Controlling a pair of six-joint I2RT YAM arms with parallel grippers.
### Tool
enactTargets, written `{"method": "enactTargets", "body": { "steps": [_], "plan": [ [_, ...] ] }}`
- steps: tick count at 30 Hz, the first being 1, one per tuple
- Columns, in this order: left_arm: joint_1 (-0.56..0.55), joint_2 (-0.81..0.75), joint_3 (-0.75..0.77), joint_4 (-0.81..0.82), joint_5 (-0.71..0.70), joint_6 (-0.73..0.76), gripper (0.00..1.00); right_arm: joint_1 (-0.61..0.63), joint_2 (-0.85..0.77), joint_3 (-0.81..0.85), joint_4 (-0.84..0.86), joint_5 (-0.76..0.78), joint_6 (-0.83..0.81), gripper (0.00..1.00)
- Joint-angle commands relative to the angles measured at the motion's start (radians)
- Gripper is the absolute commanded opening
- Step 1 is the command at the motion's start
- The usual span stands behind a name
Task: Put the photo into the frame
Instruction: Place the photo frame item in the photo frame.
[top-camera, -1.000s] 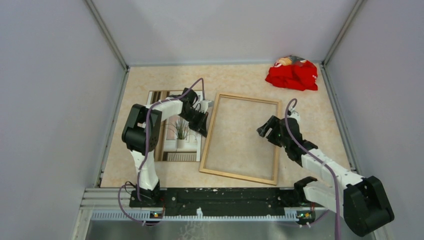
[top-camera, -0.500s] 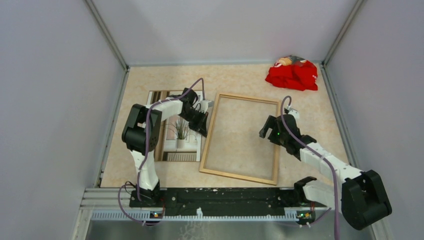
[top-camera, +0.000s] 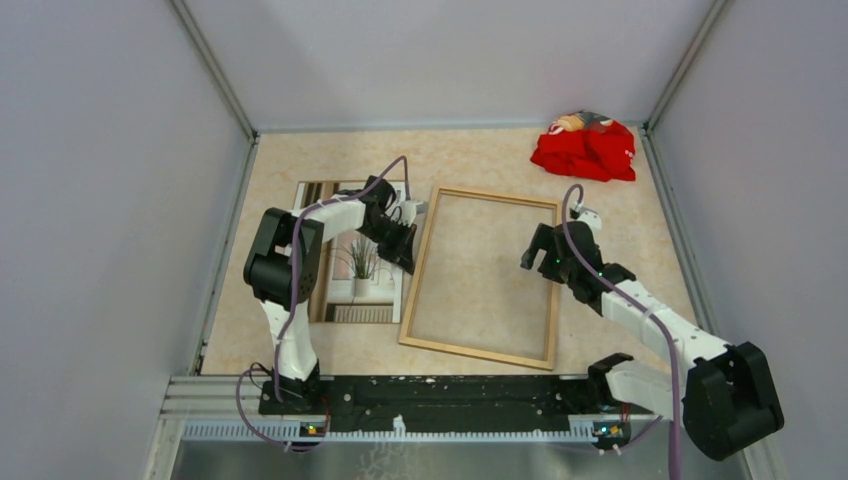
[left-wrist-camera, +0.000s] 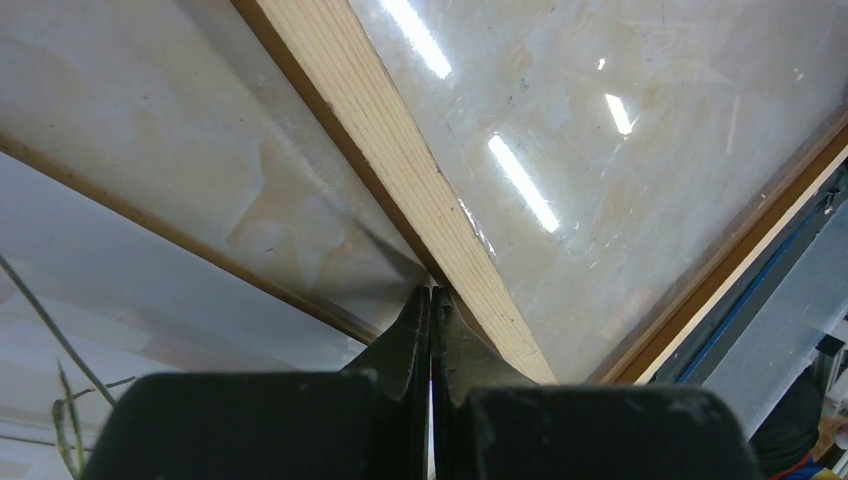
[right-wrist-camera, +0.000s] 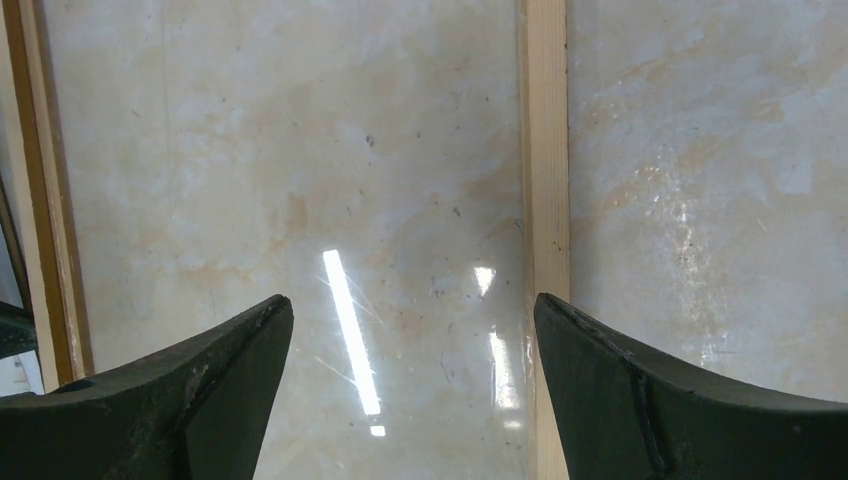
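Item: surface (top-camera: 480, 160), beige, marbled, glossy, walled by pale panels; a metal rail (top-camera: 440, 395) is set along the bottom edge of the overhead view.

Other things: one crumpled red cloth (top-camera: 585, 152), lodged in the upper right corner, well apart from both arms.

The frame (top-camera: 418, 270): laid flat at centre, paler wood side up, slightly skewed, bare surface seen through its opening.

The photo (top-camera: 355, 300): laid picture side up at centre left, just beside the frame's left rail. A wedge of bare surface is seen between the two in the left wrist view, narrowing toward the claw; whether they touch lower down cannot be told. Its upper part is covered by the left forearm and a purple cable (top-camera: 385, 180).

Left arm: raised from its base at lower left, elbow folded at the left, forearm laid rightward across the photo's top. The left claw (top-camera: 405, 245) is pointed down at the outer edge of the frame's left rail, fingers (left-wrist-camera: 410, 330) pressed together; nothing is seen held between them.

Right arm: elbow kept at lower right, forearm stretched up and leftward. The right claw (top-camera: 540, 258) is held over the frame's right rail, fingers (right-wrist-camera: 600, 380) spread wide, with that rail seen between them, nearer the right-hand finger
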Motion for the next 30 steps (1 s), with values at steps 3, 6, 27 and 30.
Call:
{"method": "enactTargets", "body": {
  "steps": [3, 6, 27, 30],
  "plan": [
    [-0.001, 0.01, -0.011, 0.0, -0.007, 0.026, 0.0, 0.014, -0.034, 0.023, -0.014, 0.01, 0.011, 0.9],
    [0.0, 0.011, -0.013, -0.002, -0.004, 0.03, 0.0, 0.009, -0.029, 0.032, -0.049, 0.034, 0.024, 0.92],
    [-0.021, -0.017, -0.046, 0.058, 0.044, -0.012, 0.0, -0.19, 0.341, 0.14, 0.203, -0.191, 0.058, 0.94],
    [-0.032, -0.014, -0.043, 0.063, 0.046, -0.02, 0.0, -0.19, 0.372, 0.18, 0.192, -0.179, 0.059, 0.94]
  ]
}}
